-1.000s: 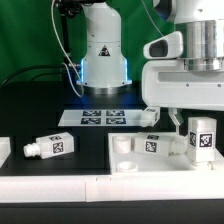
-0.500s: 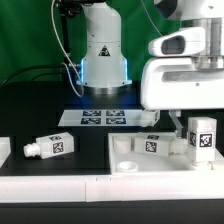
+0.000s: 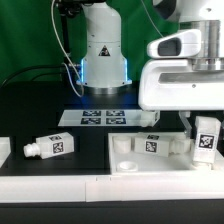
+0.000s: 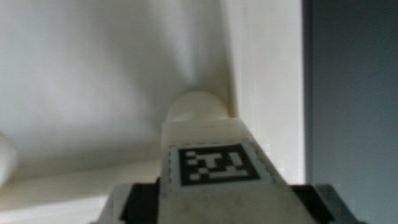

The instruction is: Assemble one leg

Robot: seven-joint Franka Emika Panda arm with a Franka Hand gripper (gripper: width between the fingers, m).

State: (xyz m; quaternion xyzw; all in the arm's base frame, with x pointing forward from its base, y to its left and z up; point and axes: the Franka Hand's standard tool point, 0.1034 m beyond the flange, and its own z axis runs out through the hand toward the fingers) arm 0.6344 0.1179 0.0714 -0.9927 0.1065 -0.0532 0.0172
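My gripper point(image 3: 203, 126) is at the exterior view's right, closing on a white leg point(image 3: 207, 138) with a black-and-white tag. The leg is slightly tilted, its lower end at the right part of the big flat white panel point(image 3: 130, 166). In the wrist view the leg point(image 4: 217, 150) stands between my fingers point(image 4: 135, 205), pointing at the white panel point(image 4: 89, 90). A second leg point(image 3: 52, 147) lies on the black table at the left. Another tagged white part point(image 3: 152, 143) sits on the panel.
The marker board point(image 3: 104, 117) lies behind the panel, before the robot base point(image 3: 103, 55). A white piece point(image 3: 3, 150) shows at the left edge. A white ledge point(image 3: 60, 190) runs along the front. Black table point(image 4: 356, 100) shows beside the panel in the wrist view.
The gripper has turned, and the leg now leans slightly instead of standing straight.
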